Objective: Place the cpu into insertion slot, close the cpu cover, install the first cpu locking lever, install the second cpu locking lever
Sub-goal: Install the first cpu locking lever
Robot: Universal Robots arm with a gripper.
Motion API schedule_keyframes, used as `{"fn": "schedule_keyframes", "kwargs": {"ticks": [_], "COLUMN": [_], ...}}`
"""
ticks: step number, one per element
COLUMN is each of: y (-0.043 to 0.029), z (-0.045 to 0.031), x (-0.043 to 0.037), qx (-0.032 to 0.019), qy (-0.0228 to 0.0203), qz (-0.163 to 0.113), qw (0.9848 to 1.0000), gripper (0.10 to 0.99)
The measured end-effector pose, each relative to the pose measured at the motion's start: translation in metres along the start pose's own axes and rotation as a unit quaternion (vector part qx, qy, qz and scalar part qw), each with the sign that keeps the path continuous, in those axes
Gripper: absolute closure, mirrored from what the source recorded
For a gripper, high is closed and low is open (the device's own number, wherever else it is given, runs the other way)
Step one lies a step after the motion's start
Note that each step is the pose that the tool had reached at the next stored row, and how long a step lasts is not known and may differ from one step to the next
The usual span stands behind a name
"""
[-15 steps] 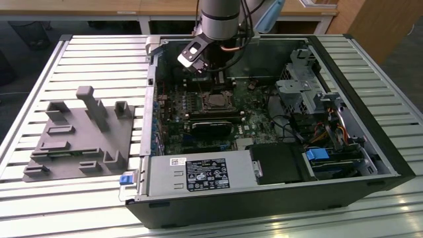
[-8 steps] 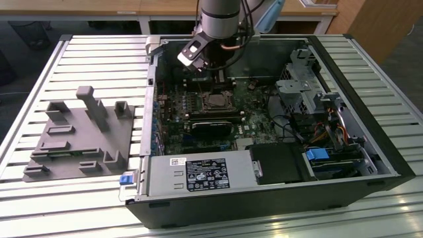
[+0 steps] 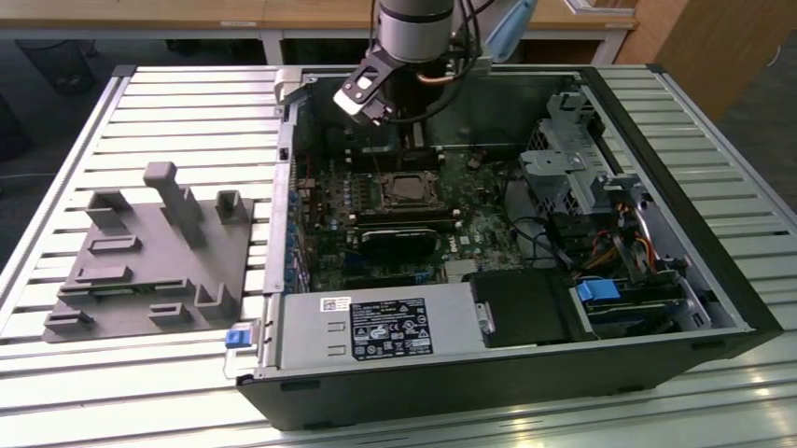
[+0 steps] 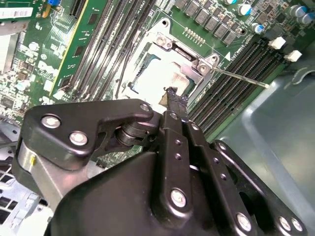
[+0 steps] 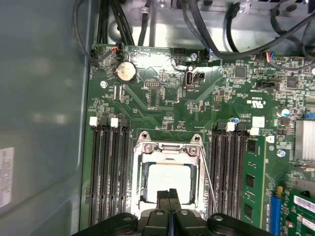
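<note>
Socket area, as I see it from my remote station. The gripper (image 5: 170, 195) has its two fingers pressed together with nothing visible between them. Its tips hang over one edge of the cpu (image 5: 167, 176); I cannot tell whether they touch the metal. The cpu lies in the insertion slot (image 3: 405, 190), upper centre of the exterior view. It shows through the window of the cpu cover (image 5: 138, 172), which I judge to be folded down over it. One thin locking lever (image 5: 208, 181) runs slantwise between the cover and the memory slots (image 5: 229, 172), and looks unlatched. Risks, as I read them: with no lever clamped, a downward or sideways nudge from the closed tips could shift the chip and strain the socket contacts. A push landing off the thin rod could let it slip and spring, driving the fingers into the memory slots or the circuit board (image 5: 162, 98).
</note>
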State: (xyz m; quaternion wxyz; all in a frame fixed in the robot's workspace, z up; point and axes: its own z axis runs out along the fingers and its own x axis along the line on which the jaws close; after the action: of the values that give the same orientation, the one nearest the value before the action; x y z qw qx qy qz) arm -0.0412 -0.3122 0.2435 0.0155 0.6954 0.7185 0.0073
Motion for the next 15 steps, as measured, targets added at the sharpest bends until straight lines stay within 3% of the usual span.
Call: {"fn": "schedule_keyframes", "kwargs": {"ticks": [13, 15], "y": [0.0013, 0.0014], "z": [-0.0413, -0.0428], "x": [-0.0005, -0.0005], "qx": [-0.0001, -0.0001], "qy": [0.0, 0.0], "qz": [0.0, -0.001], "qw": [1.0, 1.0], "gripper": [0.98, 0.98]}}
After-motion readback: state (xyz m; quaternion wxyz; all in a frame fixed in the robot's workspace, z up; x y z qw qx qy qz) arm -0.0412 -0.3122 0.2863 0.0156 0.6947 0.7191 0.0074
